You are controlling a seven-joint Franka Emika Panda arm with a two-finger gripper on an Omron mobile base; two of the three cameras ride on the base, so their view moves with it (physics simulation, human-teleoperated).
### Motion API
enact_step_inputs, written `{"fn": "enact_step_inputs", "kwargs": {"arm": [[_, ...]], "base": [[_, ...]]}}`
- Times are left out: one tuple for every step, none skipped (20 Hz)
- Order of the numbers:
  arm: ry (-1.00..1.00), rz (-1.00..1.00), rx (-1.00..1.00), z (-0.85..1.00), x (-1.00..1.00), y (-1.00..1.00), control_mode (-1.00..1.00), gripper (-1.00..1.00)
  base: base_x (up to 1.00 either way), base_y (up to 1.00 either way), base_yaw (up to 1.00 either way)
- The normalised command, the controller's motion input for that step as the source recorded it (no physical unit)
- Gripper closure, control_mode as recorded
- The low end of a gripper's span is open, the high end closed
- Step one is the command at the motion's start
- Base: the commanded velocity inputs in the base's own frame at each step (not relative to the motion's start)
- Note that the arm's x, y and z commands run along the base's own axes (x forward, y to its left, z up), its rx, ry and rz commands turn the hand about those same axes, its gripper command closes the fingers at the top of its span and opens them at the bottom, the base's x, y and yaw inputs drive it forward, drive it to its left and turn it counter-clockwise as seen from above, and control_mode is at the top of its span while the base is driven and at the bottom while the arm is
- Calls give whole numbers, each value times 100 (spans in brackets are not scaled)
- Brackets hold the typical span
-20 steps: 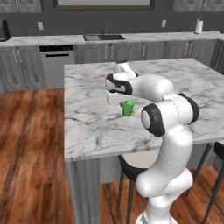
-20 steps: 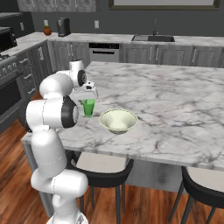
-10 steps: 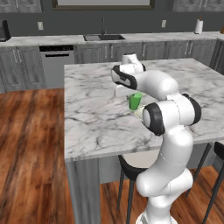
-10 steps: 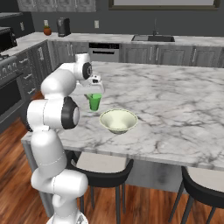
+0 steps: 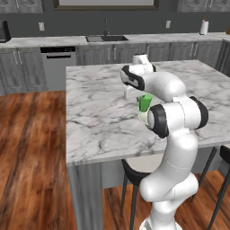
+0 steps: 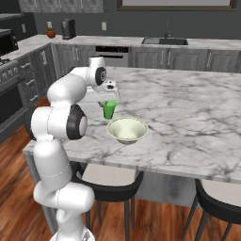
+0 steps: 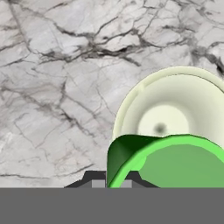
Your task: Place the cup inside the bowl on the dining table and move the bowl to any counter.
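**Mia:** What is the robot's gripper (image 6: pixel 109 101) doing?

**Ben:** It is squeezed tight on the cup (image 6: pixel 109 109). The little green cup hangs in the air, lifted off the dining table (image 6: pixel 188 122).

**Mia:** Is the cup straight up?

**Ben:** Yes, it looks upright in the right base view. From the hand view, the green rim of the cup (image 7: pixel 170 159) sits very close, at about 5 o'clock.

**Mia:** Where is the bowl (image 6: pixel 127 130)?

**Ben:** Just past the cup. In the hand view the bowl (image 7: pixel 144 100) peeks out behind the cup rim, toward 2 o'clock. In the right base view it sits on the marble near the front edge, at about 4 o'clock from the cup.

**Mia:** Is the cup touching the bowl?

**Ben:** I cannot tell for sure. It seems to hang a bit above and beside it.

**Mia:** What is far away?

**Ben:** The counter (image 5: pixel 54 41) along the dark wall, with a sink (image 5: pixel 106 38).
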Motion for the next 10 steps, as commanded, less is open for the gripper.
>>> {"fn": "enact_step_inputs", "kwargs": {"arm": [[0,5,0,0,0,-46,-100,100],[0,5,0,0,0,-43,-100,100],[0,6,0,-2,0,-42,-100,100],[0,7,0,-3,0,-40,-100,100],[0,7,0,-4,2,-40,-100,100],[0,7,0,-5,3,-41,-100,100],[0,7,0,-6,6,-42,-100,100],[0,7,0,-7,8,-41,-100,100],[0,6,0,-18,14,-41,-100,100],[0,5,0,-24,21,-42,-100,100]], "base": [[0,0,0],[0,0,0],[0,0,0],[0,0,0],[0,0,0],[0,0,0],[0,0,0],[0,0,0],[0,0,0],[0,0,0]]}}
